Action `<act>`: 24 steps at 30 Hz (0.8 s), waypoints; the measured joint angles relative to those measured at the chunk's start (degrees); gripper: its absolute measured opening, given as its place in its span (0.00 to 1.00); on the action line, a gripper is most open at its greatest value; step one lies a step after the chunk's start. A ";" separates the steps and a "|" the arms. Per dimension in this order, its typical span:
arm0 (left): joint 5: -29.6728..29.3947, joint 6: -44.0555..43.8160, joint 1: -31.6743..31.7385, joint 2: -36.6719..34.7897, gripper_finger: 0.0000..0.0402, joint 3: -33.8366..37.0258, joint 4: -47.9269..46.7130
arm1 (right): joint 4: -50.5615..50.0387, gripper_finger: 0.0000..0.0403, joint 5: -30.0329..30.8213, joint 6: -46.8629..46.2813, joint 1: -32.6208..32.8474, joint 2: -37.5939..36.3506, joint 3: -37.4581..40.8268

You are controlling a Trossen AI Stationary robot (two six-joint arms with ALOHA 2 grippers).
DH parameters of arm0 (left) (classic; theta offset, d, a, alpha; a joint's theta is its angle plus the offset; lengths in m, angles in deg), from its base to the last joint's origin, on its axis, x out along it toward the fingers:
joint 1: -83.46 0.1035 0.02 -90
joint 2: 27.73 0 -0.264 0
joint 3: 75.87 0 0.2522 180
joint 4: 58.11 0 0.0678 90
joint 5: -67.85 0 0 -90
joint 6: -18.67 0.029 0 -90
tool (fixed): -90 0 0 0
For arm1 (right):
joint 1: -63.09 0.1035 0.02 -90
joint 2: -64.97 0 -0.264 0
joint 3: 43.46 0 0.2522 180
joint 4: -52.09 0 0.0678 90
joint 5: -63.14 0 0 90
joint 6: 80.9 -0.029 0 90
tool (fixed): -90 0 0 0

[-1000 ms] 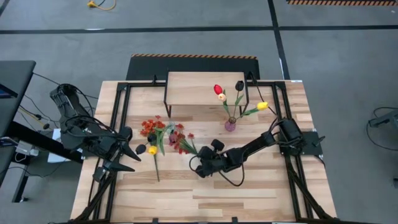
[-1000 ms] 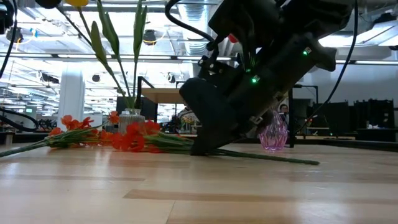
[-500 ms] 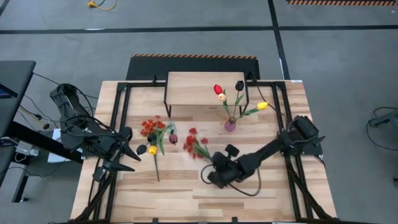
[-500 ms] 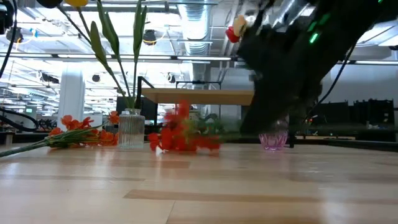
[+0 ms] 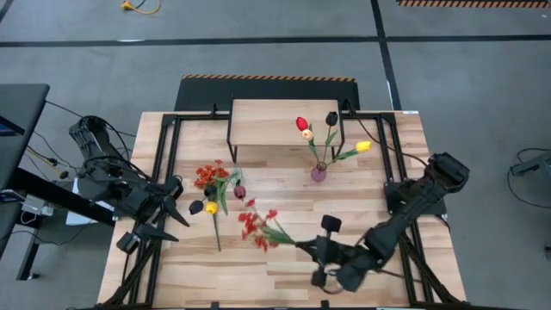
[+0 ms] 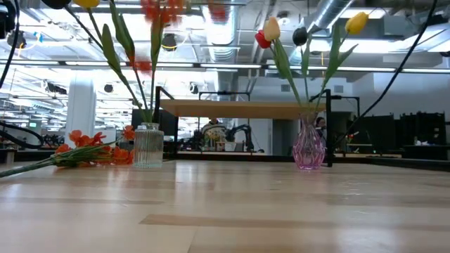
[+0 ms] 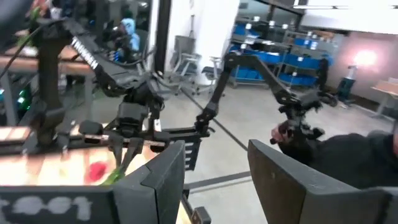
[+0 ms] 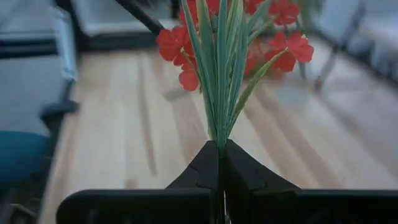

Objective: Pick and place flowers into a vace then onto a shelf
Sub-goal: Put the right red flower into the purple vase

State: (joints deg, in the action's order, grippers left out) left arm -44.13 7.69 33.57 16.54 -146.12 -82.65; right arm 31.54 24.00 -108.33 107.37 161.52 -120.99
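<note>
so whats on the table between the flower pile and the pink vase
In the high view, only bare planks lie between the flower pile and the pink vase; the right gripper's spray sits nearer the front.

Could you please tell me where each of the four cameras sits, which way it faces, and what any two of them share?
High: overhead, looking straight down; both arms, shelf, pink vase.
Low: table height, looking level across; no arm visible, clear vase.
Left wrist: faces the room past the open left gripper.
Right wrist: looks along the table; right gripper shut on the red spray.
Shared: high and low both show the pink vase.
</note>
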 joint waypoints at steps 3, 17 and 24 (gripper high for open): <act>-0.14 3.28 -0.01 0.33 0.41 0.00 0.80 | 9.66 0.00 2.38 12.96 1.87 -1.24 0.00; -11.84 13.71 0.23 8.27 0.41 0.00 18.10 | 66.40 0.00 -3.33 76.99 -1.40 -2.20 -0.13; -7.38 12.49 6.30 10.15 0.41 0.00 21.31 | 73.54 0.00 -15.54 76.32 -7.81 -2.23 -1.18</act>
State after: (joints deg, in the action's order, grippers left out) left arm -51.51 20.18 39.87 26.70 -146.12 -61.34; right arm 105.08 8.46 -32.01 99.56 159.30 -122.16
